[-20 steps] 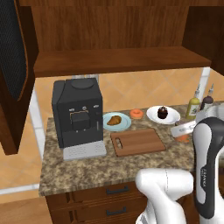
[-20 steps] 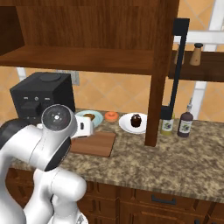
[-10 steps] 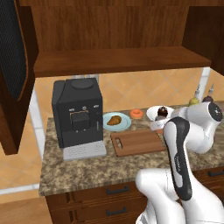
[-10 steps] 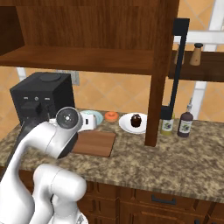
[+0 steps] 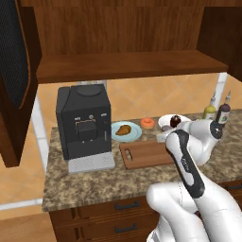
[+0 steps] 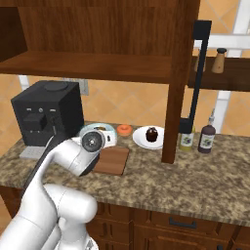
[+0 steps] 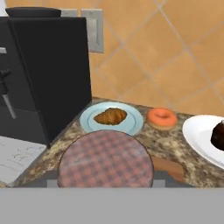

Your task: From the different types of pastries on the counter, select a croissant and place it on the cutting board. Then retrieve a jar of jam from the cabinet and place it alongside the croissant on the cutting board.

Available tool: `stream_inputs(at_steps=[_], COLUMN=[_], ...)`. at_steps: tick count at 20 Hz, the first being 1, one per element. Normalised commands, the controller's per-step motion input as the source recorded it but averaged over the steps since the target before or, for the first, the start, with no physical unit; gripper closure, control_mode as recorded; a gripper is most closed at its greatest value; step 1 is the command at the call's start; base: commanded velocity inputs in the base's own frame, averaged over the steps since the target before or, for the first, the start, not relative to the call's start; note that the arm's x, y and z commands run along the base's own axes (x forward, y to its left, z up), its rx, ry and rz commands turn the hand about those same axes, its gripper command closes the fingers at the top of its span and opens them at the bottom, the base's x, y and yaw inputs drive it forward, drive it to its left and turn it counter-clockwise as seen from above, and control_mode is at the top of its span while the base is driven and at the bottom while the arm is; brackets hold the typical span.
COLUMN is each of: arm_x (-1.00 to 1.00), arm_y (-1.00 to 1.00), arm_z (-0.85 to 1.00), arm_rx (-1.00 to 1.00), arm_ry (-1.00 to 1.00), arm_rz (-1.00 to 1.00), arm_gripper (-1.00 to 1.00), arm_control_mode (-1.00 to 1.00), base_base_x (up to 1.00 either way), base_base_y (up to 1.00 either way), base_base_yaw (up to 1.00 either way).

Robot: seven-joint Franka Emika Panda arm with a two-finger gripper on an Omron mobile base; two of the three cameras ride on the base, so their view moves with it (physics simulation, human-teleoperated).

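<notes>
Speckled granite counter (image 5: 94,182) over dark wood drawers. Black coffee machine (image 5: 84,122) at left, on a grey drip tray. Beside it, a pale blue plate (image 5: 134,136) bearing the golden-brown croissant (image 5: 123,130). Orange ring donut (image 5: 148,123) just right of the plate. Dark cupcake (image 5: 176,121) on a white plate (image 5: 166,121). Reddish-brown cutting board (image 5: 142,153) in front of the pastries, bare, partly covered by the white arm (image 5: 189,165). Two bottles (image 5: 216,112) at far right. Cabinet (image 5: 123,66) shelf above.

In the hand view, a round plaid-topped lid (image 7: 106,158) blocks most of the cutting board (image 7: 168,167), and the frame's right edge cuts off the cupcake (image 7: 217,135) and its white plate (image 7: 199,136). From the left base, the arm covers the board's right end; from the right base, the croissant can't be made out.
</notes>
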Motion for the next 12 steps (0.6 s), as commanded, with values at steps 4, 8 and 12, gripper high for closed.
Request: stream_inputs(at_steps=[4, 8, 12], arm_x=[0.46, 0.03, 0.0], arm_y=[-0.61, -0.37, -0.14], arm_z=[-0.18, -0.64, -0.36], arm_rx=[0.0, 0.0, 0.0], arm_ry=[-0.02, 0.0, -0.01], arm_rz=[0.26, 0.5, 0.34], arm_gripper=[1.0, 1.0, 1.0], arm_control_mode=[-1.0, -1.0, -1.0], base_base_x=[0.0, 0.0, 0.0], base_base_y=[0.0, 0.0, 0.0], base_base_yaw=[0.0, 0.0, 0.0])
